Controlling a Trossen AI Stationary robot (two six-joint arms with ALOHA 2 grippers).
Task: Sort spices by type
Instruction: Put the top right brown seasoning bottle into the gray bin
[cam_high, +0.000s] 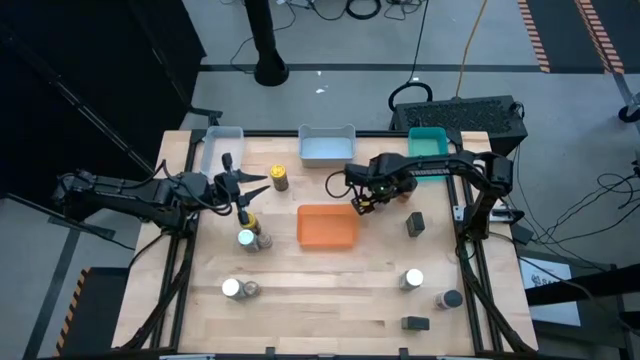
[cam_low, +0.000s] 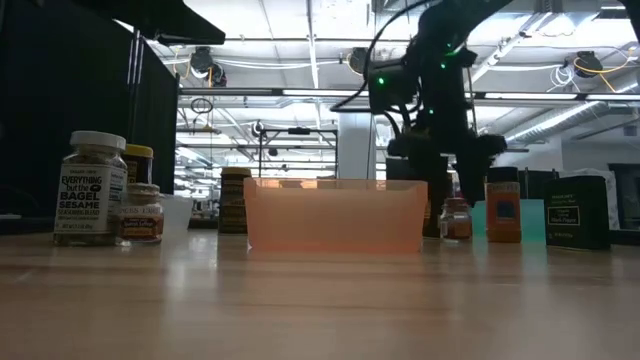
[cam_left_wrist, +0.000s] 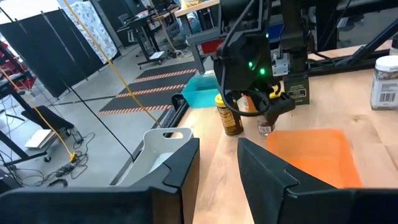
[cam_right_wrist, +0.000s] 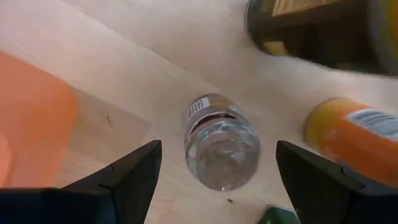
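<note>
A small clear-lidded spice jar (cam_right_wrist: 221, 152) stands upright on the table by the orange tray's (cam_high: 328, 226) far right corner. My right gripper (cam_right_wrist: 217, 171) points down over it, open, one finger on each side and clear of it. In the low view that jar (cam_low: 456, 218) sits just below the gripper (cam_low: 452, 190). An orange jar (cam_right_wrist: 354, 140) and a dark jar (cam_right_wrist: 311, 31) stand close by. My left gripper (cam_left_wrist: 219, 163) hovers open over the table's left part, nearly level, with nothing between its fingers. Other spice jars (cam_high: 247, 238) (cam_high: 279, 177) stand scattered about.
A clear tray (cam_high: 222, 145), a blue-grey tray (cam_high: 327, 145) and a teal tray (cam_high: 428, 140) line the far edge. Dark boxes (cam_high: 415, 223) (cam_high: 415, 323) and jars (cam_high: 413, 279) (cam_high: 447, 299) stand at the right; two jars (cam_high: 232, 288) stand near left.
</note>
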